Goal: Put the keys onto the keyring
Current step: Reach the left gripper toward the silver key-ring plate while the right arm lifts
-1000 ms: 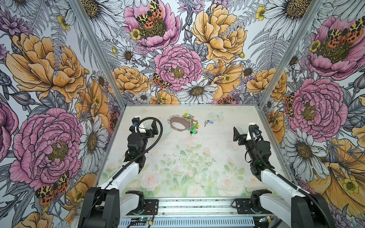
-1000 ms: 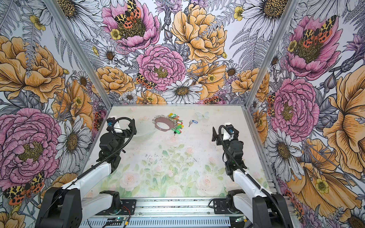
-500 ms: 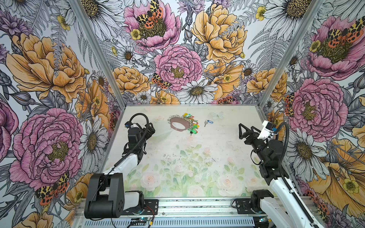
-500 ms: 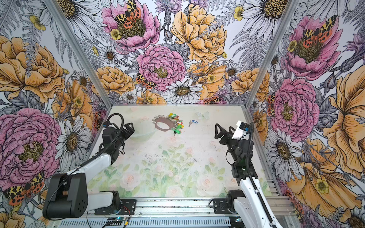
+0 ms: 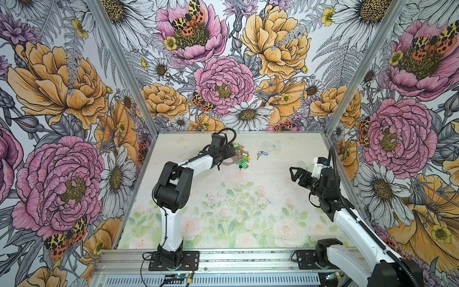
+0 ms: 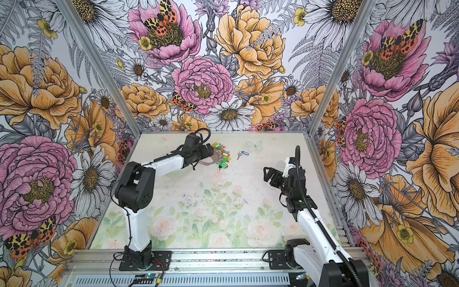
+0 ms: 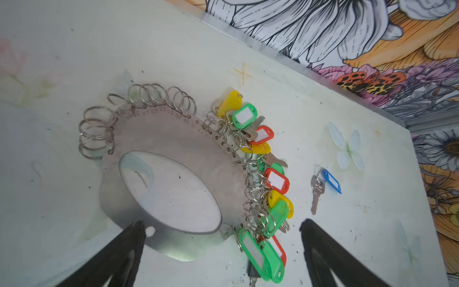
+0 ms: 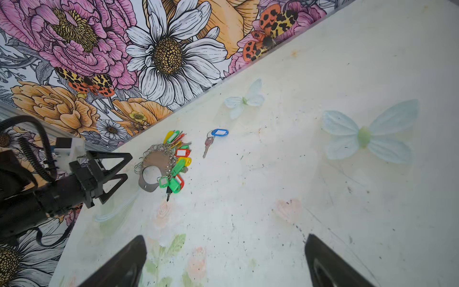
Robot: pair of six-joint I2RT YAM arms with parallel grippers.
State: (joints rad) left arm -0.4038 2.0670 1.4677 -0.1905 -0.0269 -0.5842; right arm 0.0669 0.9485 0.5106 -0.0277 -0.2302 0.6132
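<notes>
1. Keys (image 5: 262, 154) lie at the far end of the table (image 5: 248, 211). The near half, printed with pale roses, is bare and speckled with dark flecks.
2. My right gripper (image 5: 293, 175) hangs above the table's right side, its 2 jaws spread wide and empty. Open table runs from it to the keys.
3. My left gripper (image 7: 222, 222) is at the keyring (image 7: 173, 134), jaws wide apart and holding nothing. Neither fingertip touches the band.
4. Stamped numbers run along the keyring's edge, and 20 to 24 are readable. Small wire rings (image 7: 96, 131) line that edge.
5. Bunched keys with green, red and yellow tags (image 7: 277, 216) hang off its right side, their white labels blank.
6. Just right of them, apart, the keys lie flat: 1 silvery key on a blue tag.
7. Beyond is a printed butterfly (image 7: 347, 146), then the back wall (image 5: 223, 87).
</notes>
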